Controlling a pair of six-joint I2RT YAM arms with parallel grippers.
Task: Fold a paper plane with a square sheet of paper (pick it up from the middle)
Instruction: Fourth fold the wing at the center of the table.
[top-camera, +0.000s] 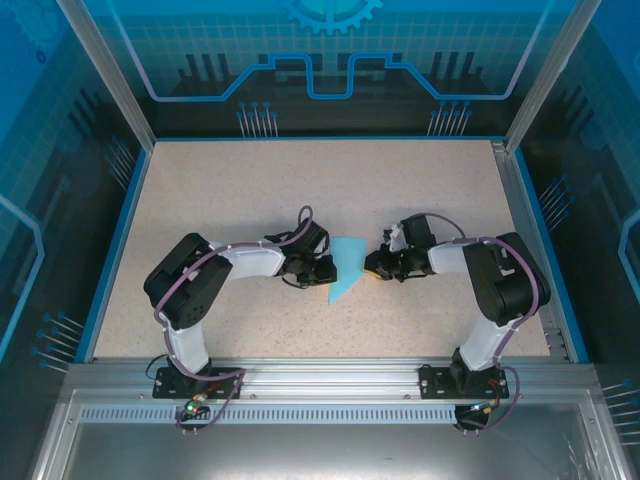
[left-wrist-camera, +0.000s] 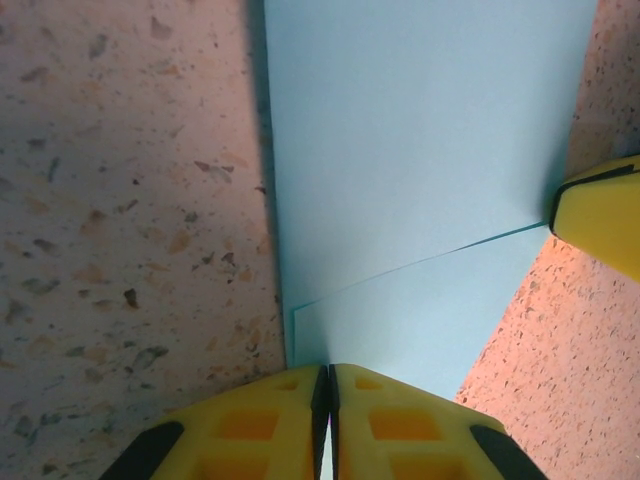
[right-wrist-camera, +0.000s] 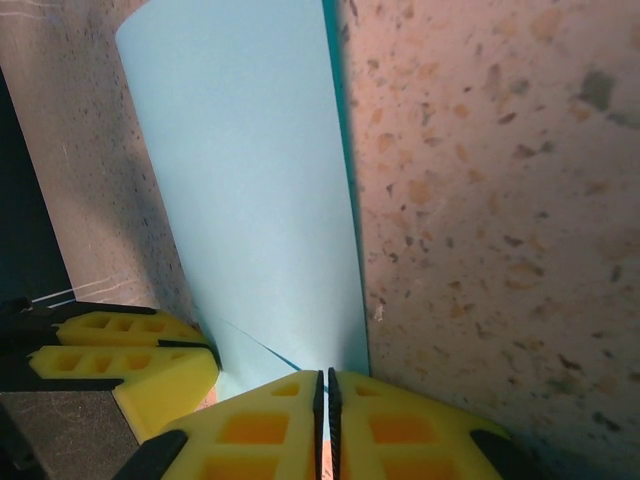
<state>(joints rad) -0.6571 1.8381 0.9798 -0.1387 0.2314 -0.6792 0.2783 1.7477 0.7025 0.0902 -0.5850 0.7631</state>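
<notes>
The light-blue sheet of paper (top-camera: 346, 264) sits mid-table between both grippers, folded into a shape that narrows to a point toward the near side. My left gripper (top-camera: 326, 270) is at its left edge. In the left wrist view the yellow fingers (left-wrist-camera: 270, 420) of that gripper (left-wrist-camera: 327, 390) reach the paper (left-wrist-camera: 420, 150), where one layer's edge crosses another. My right gripper (top-camera: 373, 265) is at the right edge. The right wrist view has this gripper's fingertips at the paper (right-wrist-camera: 250, 180), which rises away from the table.
The speckled beige table (top-camera: 250, 180) has a blue rim and aluminium posts (top-camera: 105, 70) at the back corners. A metal rail (top-camera: 320, 375) runs along the near edge by the arm bases. The opposite gripper's finger (left-wrist-camera: 600, 215) touches the paper's far edge.
</notes>
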